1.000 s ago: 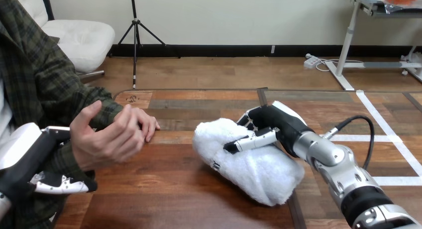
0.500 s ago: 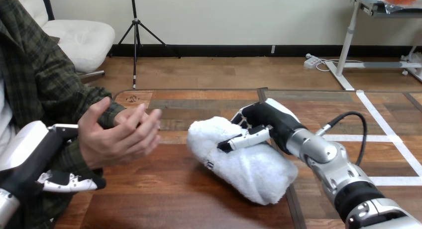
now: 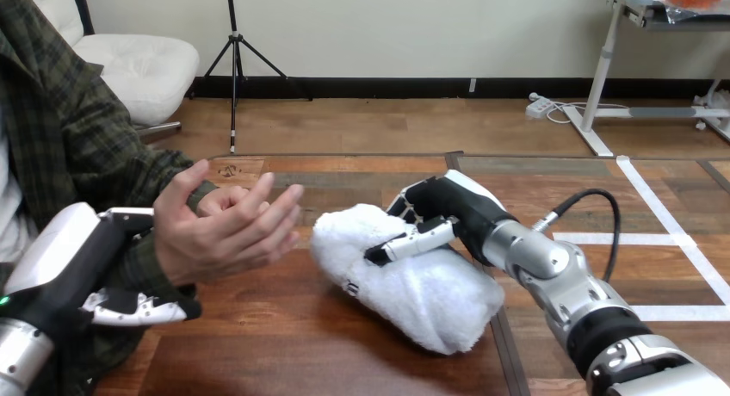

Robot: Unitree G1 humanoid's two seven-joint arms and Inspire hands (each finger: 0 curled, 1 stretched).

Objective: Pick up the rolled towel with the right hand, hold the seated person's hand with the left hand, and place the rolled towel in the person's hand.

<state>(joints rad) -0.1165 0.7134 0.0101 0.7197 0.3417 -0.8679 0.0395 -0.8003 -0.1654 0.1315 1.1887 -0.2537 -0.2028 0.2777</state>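
Curling its fingers [image 3: 405,244] round the rolled towel [image 3: 413,297], the right hand [image 3: 449,207] holds it at 3 o'clock of the person's hand [image 3: 219,237] — the left hand [image 3: 82,262] clasps that wrist, fingers curled.

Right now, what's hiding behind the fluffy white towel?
The robot's right hand is behind the rolled towel. Its thumb curls over the front, pinching the towel. Its fingers reach round the back, where the towel mostly covers them.

A wooden table [image 3: 284,344] of brown planks, grain running crosswise
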